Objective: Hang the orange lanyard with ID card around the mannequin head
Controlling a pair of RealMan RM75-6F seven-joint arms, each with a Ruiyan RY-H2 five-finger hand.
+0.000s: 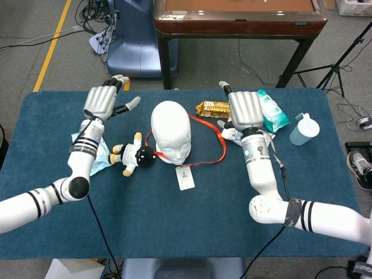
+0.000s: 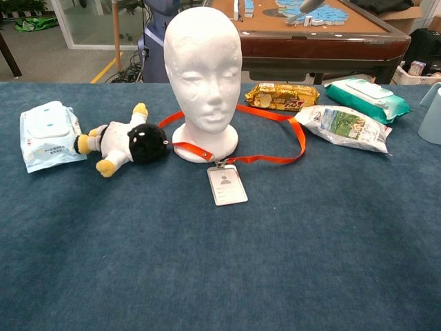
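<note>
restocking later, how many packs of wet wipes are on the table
2: a pale blue wipes pack at the table's left edge beside the plush toy, and a green wipes pack at far right. Nothing suggests more, though arms hide some cloth in the head view.

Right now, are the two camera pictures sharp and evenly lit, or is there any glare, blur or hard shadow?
Head view: sharp, evenly lit, a bright glare strip on the brown table top behind. Chest view: the mannequin head and ID card are crisp, with only soft shadows on the blue cloth; the background is slightly soft.

Robotics lab — floor cables (image 1: 96, 14), tripod (image 1: 343, 55), taped line (image 1: 53, 43).
</note>
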